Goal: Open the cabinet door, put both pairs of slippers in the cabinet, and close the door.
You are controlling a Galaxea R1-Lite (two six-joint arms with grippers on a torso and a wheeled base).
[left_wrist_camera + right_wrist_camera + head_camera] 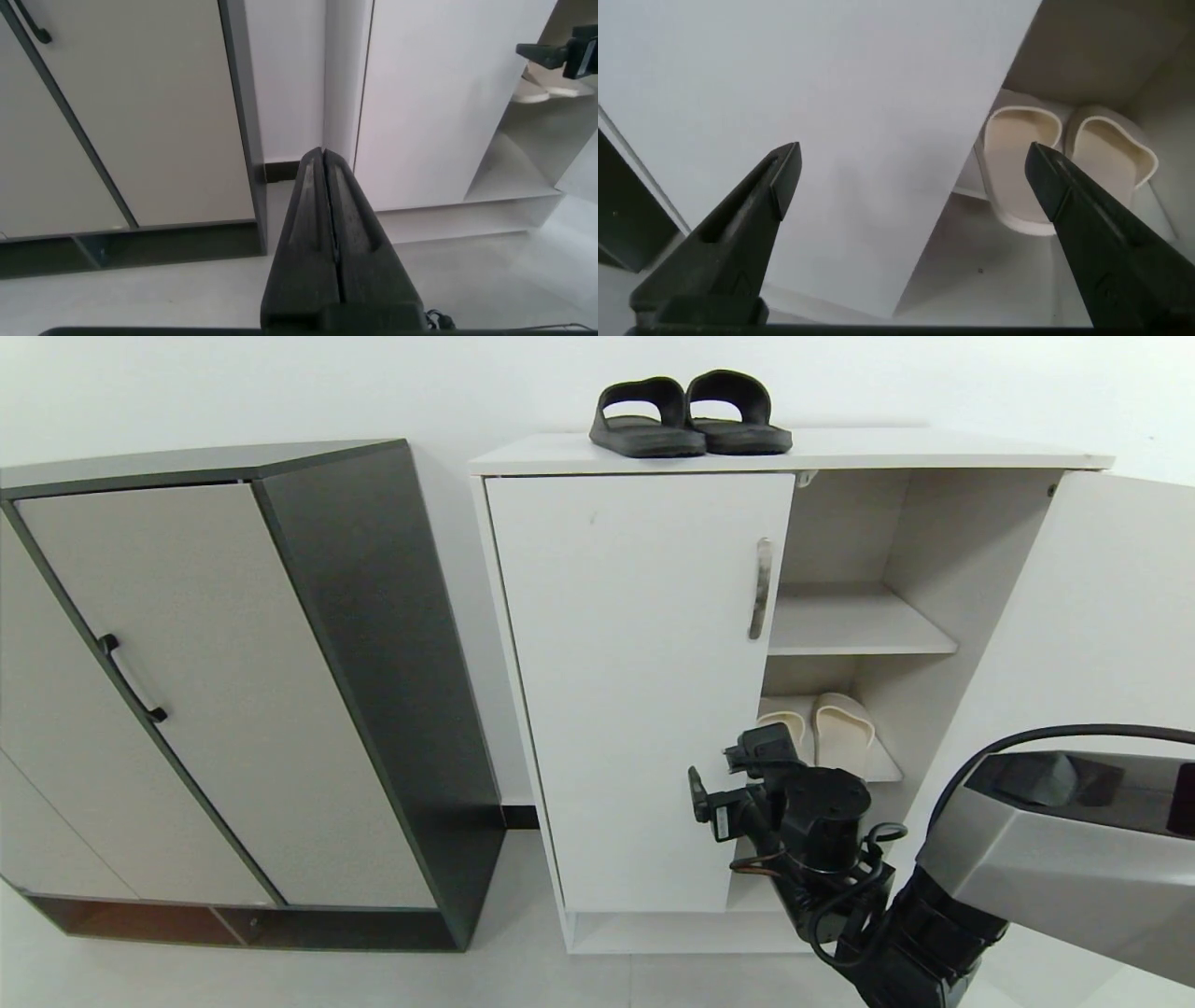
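Cream slippers (840,728) lie on the lower cabinet shelf (887,768) just beyond the right tool (728,770), which gapes wide and empty.

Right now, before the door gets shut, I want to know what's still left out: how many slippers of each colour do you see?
Black slippers: 2, on top of the white cabinet.
Cream slippers: 2, on the lower shelf inside it.
Total: 4 slippers.
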